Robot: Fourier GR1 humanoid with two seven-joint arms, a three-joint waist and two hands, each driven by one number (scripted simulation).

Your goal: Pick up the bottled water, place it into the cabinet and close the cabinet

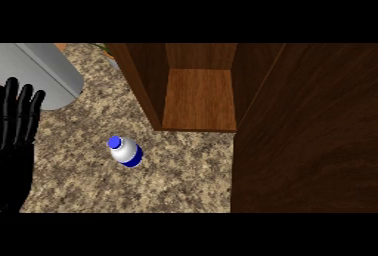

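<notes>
A: We log the black left hand (16, 125) first. It shows at the view's left edge, fingers straight and pointing up, holding nothing, at rest over the counter's margin. We do not see the right hand anywhere in the head view.

B: Agreed. Moving outward, we note the large grey rounded metal object (46, 70) just above and right of the fingertips; its upper part runs out of view, so we cannot tell what it is.

A: Next, the white plastic water bottle with a blue cap and blue band (125, 151). We record it standing on the speckled brown-and-beige granite counter (88, 185), well apart from the hand, cap leaning toward the upper left in our steep view.

B: Beyond it, the open brown wooden cabinet (198, 95) stands near the bottle, up and to its right. We see its inner shelf bare, and its dark wooden door (310, 140) fills the view's right side.
</notes>
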